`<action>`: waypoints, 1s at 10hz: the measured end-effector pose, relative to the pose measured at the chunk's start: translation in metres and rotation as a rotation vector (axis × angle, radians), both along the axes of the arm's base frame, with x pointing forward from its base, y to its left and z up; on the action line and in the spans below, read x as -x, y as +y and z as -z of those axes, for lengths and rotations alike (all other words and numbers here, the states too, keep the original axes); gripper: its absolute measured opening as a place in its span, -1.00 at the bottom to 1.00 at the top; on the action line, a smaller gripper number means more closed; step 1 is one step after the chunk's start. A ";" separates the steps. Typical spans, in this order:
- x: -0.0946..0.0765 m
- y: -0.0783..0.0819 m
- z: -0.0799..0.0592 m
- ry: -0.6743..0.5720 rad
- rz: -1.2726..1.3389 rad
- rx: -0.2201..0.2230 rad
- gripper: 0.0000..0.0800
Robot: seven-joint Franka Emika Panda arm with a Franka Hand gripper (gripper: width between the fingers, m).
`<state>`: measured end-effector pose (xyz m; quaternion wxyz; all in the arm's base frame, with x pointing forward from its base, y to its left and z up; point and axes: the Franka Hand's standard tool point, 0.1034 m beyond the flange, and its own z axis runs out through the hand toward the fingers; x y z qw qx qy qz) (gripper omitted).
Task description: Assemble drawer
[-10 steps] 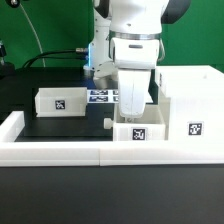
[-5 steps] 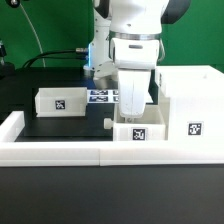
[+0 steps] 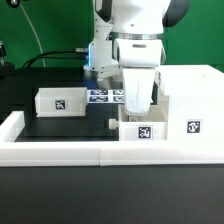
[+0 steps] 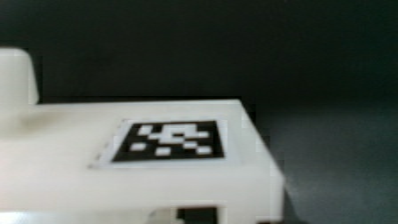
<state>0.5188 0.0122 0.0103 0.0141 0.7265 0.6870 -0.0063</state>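
The gripper (image 3: pixel 137 112) reaches down into a small white tray (image 3: pixel 142 131) with a tag on its front. It looks shut on the tray's wall, and the fingertips are hidden behind the tray. The tray stands right beside the tall open-fronted housing (image 3: pixel 190 100) at the exterior view's right. A small white knob (image 3: pixel 112 124) sits on the tray's left side. The second tray (image 3: pixel 60 101) rests on the table at the left. The wrist view shows a white part's tagged face (image 4: pixel 169 142), blurred and very close.
The marker board (image 3: pixel 104 96) lies on the black table behind the gripper. A low white wall (image 3: pixel 60 148) borders the table along the front and the left. The robot's base stands at the back centre.
The gripper and the tray in it have shifted a little toward the exterior view's right, closer to the housing. The second tray has not moved, but the housing has shifted slightly.
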 end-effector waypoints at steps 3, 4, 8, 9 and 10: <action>0.000 0.000 0.000 0.000 0.002 0.000 -0.90; 0.000 0.000 0.000 0.000 0.002 0.000 -0.90; -0.003 0.004 0.000 -0.006 0.013 -0.001 -0.90; -0.004 0.005 0.000 -0.017 0.027 -0.004 -0.90; -0.004 0.005 0.000 -0.021 0.030 -0.005 -0.90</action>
